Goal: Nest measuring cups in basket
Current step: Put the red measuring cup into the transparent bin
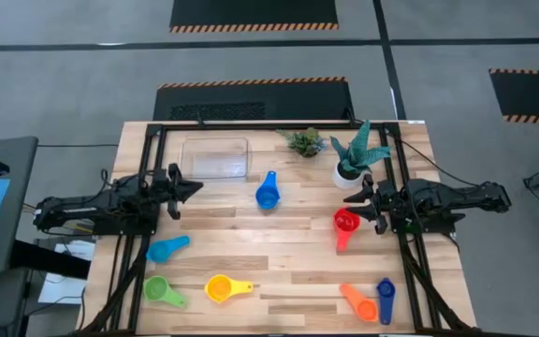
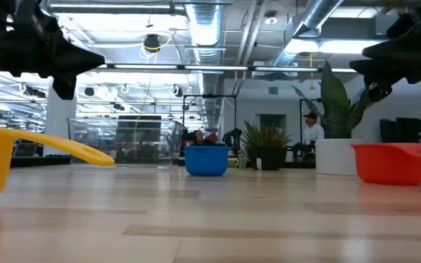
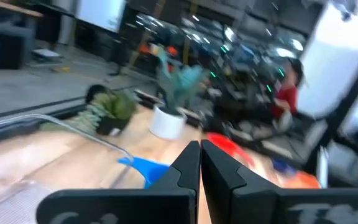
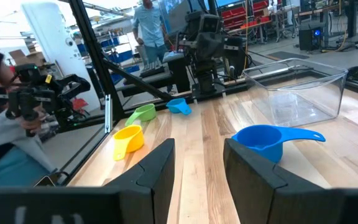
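Note:
Seven measuring cups lie loose on the wooden table, each apart from the others: blue (image 1: 267,191), red (image 1: 345,225), light blue (image 1: 167,249), green (image 1: 162,291), yellow (image 1: 225,288), orange (image 1: 357,301) and dark blue (image 1: 386,300). The clear basket (image 1: 215,157) stands at the far side, nothing in it. My left gripper (image 1: 195,187) hovers shut at the table's left, just near of the basket. My right gripper (image 1: 354,198) hovers open at the right, above and just beyond the red cup. Neither touches anything.
A white pot with a green plant (image 1: 352,159) and a small succulent (image 1: 305,141) stand at the far right, close to my right gripper. A black frame (image 1: 152,140) runs along the table's far and side edges. People show in the room beyond.

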`<state>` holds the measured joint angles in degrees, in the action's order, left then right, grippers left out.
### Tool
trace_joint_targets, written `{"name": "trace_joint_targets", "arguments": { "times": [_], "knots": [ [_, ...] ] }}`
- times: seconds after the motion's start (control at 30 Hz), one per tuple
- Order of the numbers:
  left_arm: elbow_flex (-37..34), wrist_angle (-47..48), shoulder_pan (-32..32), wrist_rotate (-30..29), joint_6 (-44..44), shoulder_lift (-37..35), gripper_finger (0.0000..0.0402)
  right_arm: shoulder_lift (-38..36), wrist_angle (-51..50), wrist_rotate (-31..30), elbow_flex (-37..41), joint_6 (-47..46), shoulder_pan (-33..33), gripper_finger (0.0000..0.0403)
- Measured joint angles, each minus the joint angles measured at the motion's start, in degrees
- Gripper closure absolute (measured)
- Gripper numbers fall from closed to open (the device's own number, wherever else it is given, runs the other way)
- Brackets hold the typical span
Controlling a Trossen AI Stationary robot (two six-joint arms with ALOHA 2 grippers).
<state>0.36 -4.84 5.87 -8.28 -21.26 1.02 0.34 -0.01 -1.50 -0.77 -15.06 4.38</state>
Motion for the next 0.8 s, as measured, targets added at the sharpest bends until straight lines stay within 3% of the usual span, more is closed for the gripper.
{"name": "trace_joint_targets", "arguments": {
  "times": [0.17, 0.4, 0.63, 0.8],
  "knots": [
    [0.0, -0.4, 0.0, -7.27, -9.12, 0.0, 0.0401, 0.0, 0.0, 0.0, 0.0, 0.0, 0.0, 0.0239],
    [0.0, -0.16, 0.0, -11.61, -12.13, 0.0, 0.0401, 0.02, 0.02, 0.0, 0.0, -0.01, 0.0, 0.0239],
    [0.0, 0.24, 0.0, -11.49, -13.1, 0.0, 0.0401, 0.0, 1.31, -0.08, 0.02, -0.01, -0.39, 0.0239],
    [0.0, 0.27, 0.0, -11.56, -19.22, 0.0, 0.0402, 0.02, 6.27, -0.24, 0.11, -3.05, 0.04, 0.0239]
  ]
}}
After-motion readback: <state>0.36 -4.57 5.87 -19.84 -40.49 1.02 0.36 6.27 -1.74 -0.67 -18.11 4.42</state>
